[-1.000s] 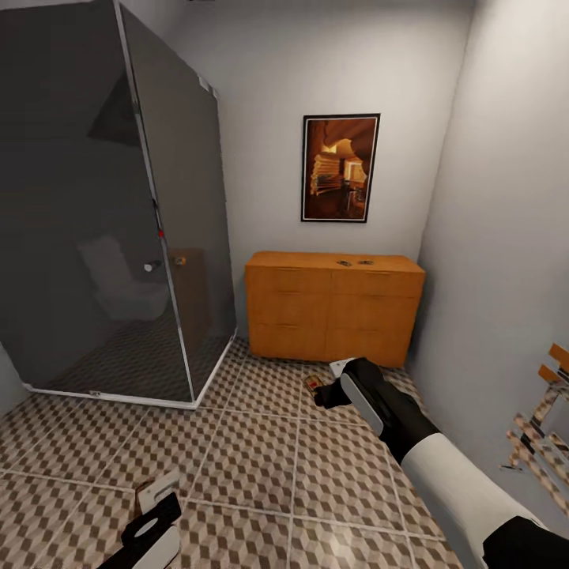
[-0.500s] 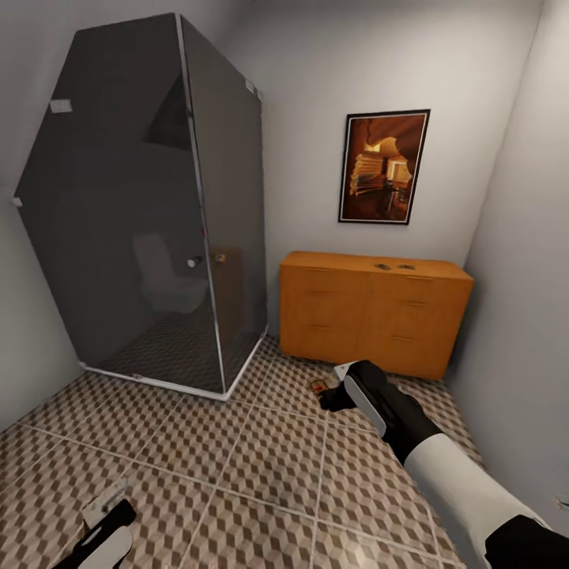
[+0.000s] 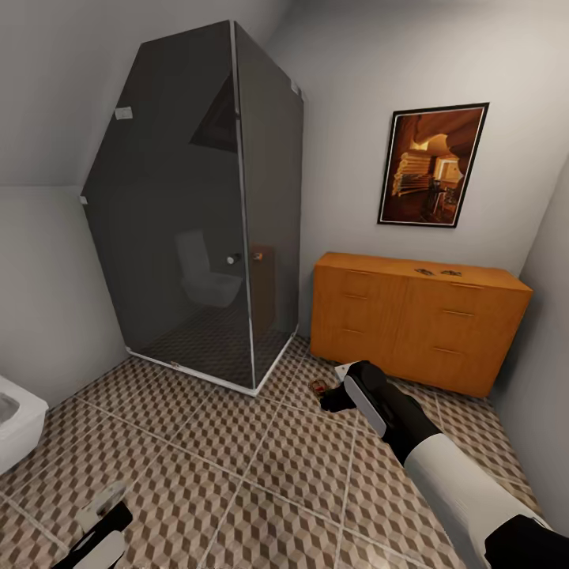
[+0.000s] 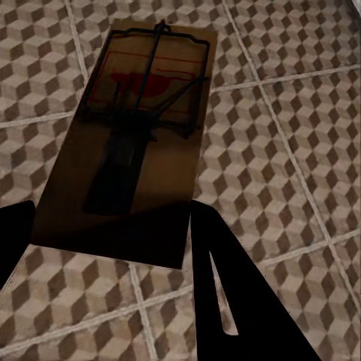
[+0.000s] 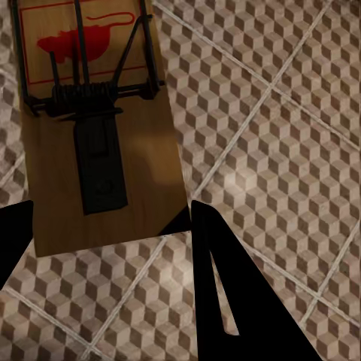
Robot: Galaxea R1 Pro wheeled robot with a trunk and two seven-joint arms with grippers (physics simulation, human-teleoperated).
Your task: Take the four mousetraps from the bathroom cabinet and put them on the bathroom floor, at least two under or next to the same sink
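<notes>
Both claws grip a mousetrap by its near end, long axis pointing away: right claw (image 3: 328, 397), trap (image 5: 90, 128); left claw (image 3: 99, 510), trap (image 4: 128, 143). Bathroom floor (image 3: 261, 474) lies below; release height unclear.

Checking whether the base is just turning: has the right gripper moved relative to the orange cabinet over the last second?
Yes. The right gripper now sits off the cabinet's left end rather than before its middle, though the camera itself swung.
</notes>
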